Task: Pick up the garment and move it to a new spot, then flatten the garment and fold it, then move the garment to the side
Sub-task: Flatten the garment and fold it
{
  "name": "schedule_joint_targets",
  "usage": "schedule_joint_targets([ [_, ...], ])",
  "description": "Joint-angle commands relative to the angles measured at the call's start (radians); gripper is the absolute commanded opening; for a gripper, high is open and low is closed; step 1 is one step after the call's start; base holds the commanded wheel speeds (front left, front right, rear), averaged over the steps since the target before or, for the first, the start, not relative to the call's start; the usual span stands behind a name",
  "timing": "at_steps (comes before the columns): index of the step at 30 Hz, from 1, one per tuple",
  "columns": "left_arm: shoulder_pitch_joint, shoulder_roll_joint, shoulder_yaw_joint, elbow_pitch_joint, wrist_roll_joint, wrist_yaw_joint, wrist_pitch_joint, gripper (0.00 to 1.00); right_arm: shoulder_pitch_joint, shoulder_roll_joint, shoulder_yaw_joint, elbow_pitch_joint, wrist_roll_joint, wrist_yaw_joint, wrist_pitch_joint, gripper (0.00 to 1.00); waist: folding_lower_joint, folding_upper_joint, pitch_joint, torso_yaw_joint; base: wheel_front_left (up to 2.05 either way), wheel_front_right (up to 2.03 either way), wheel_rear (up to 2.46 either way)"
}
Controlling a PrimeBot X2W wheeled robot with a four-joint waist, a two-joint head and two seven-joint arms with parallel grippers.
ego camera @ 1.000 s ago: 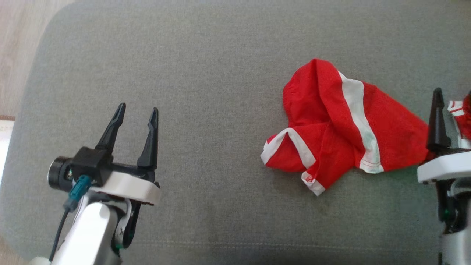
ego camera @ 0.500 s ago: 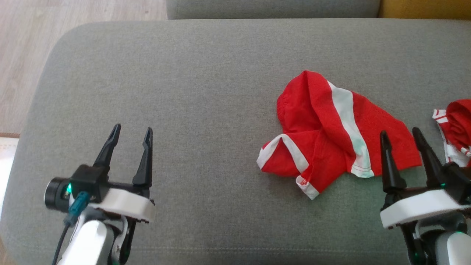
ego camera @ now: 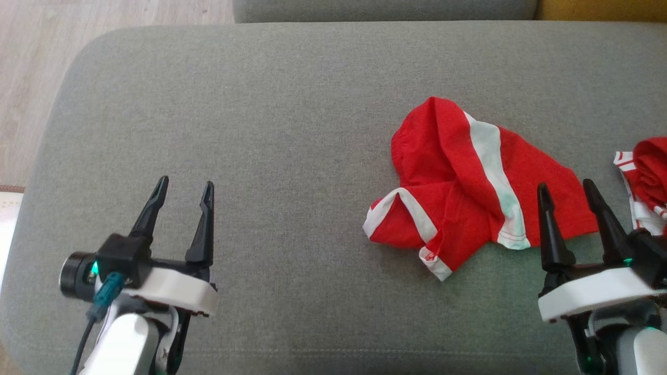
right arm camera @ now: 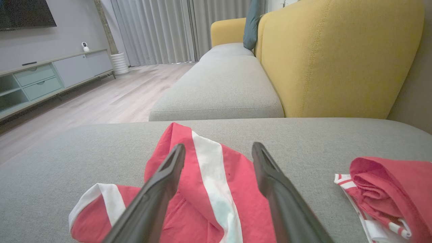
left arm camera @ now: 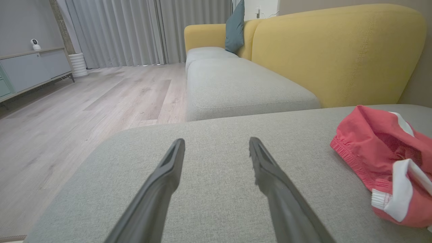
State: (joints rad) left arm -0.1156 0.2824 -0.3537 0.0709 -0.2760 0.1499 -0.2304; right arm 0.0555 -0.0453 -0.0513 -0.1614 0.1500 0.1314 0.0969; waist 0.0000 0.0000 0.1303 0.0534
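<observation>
1. Your left hand point(ego camera: 185, 182) sits over the bare grey sofa seat point(ego camera: 292, 130) at the lower left. Its fingers are spread wide and hold nothing, and its arm runs off the bottom edge.
2. Your right hand point(ego camera: 566, 185) is at the lower right, with its fingers equally wide and empty. From the head view its tips overlap the near right corner of the garment point(ego camera: 458, 177), but you cannot tell whether they touch the cloth.
3. The garment is red with white stripes and lies in a crumpled heap right of centre on the seat, well apart from your left hand. Its folds hide its true outline. An elastic waistband point(left arm camera: 351, 158) shows in the left wrist view, where the heap is cut off at the right edge.
4. A second red-and-white piece point(ego camera: 646, 172) lies near the garment's right side, with grey seat between them. The head view cuts it off, and the right wrist view shows it bundled.
5. A small label point(ego camera: 428, 256) on the garment's near hem is too small to read.
</observation>
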Motion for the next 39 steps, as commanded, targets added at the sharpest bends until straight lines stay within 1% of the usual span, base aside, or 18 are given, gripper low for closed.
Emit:
schedule_joint_targets([
  [1, -0.042, 0.03, 0.038, -0.033, -0.005, 0.006, -0.002, 1.0, -0.032, -0.005, 0.024, -0.038, 0.006, -0.001, -0.009, 1.0, 0.0, 0.0, 0.003, 0.001, 0.0, 0.0, 0.0],
  [6, -0.05, 0.03, 0.035, -0.042, -0.013, 0.004, 0.0, 1.0, -0.036, -0.005, 0.025, -0.036, 0.013, -0.001, -0.015, 1.0, 0.0, 0.0, 0.016, 0.001, 0.0, 0.0, 0.0],
  [8, -0.069, 0.029, 0.028, -0.044, -0.013, -0.004, 0.006, 1.0, -0.039, -0.005, 0.025, -0.04, 0.014, -0.001, -0.017, 1.0, 0.0, 0.0, 0.028, 0.0, 0.0, 0.0, 0.0],
  [12, -0.157, 0.008, -0.016, -0.049, -0.005, -0.041, 0.029, 1.0, -0.049, -0.005, 0.026, -0.052, 0.015, -0.001, -0.019, 1.0, 0.0, 0.0, 0.06, -0.012, 0.0, 0.0, 0.0],
  [13, -0.157, 0.008, -0.016, -0.049, -0.005, -0.041, 0.029, 1.0, -0.049, -0.005, 0.026, -0.052, 0.015, -0.001, -0.019, 1.0, 0.0, 0.0, 0.06, -0.012, 0.0, 0.0, 0.0],
  [18, -0.323, -0.066, -0.102, -0.017, 0.002, -0.106, 0.076, 1.0, -0.07, -0.005, 0.035, -0.058, 0.019, -0.001, -0.026, 1.0, 0.0, 0.0, 0.106, -0.048, 0.0, 0.0, 0.0],
  [21, -0.418, -0.121, -0.157, 0.035, 0.005, -0.149, 0.102, 1.0, -0.081, -0.005, 0.041, -0.058, 0.021, -0.001, -0.032, 1.0, 0.0, 0.0, 0.134, -0.076, 0.0, 0.0, 0.0],
  [23, -0.471, -0.155, -0.179, 0.078, 0.0, -0.168, 0.109, 1.0, -0.088, -0.005, 0.045, -0.055, 0.027, -0.001, -0.037, 1.0, 0.0, 0.0, 0.152, -0.097, 0.0, 0.0, 0.0],
  [27, -0.55, -0.195, -0.212, 0.18, -0.018, -0.195, 0.124, 1.0, -0.1, -0.005, 0.056, -0.044, 0.047, -0.001, -0.054, 1.0, 0.0, 0.0, 0.19, -0.14, 0.0, 0.0, 0.0],
  [34, -0.646, -0.223, -0.265, 0.398, -0.088, -0.237, 0.212, 1.0, -0.121, -0.005, 0.069, -0.01, 0.071, -0.001, -0.088, 1.0, 0.0, 0.0, 0.241, -0.189, 0.0, 0.0, 0.0],
  [39, -0.693, -0.229, -0.304, 0.508, -0.136, -0.255, 0.261, 1.0, -0.133, -0.005, 0.078, 0.006, 0.081, -0.001, -0.102, 1.0, 0.0, 0.0, 0.257, -0.209, 0.0, 0.0, 0.0],
])
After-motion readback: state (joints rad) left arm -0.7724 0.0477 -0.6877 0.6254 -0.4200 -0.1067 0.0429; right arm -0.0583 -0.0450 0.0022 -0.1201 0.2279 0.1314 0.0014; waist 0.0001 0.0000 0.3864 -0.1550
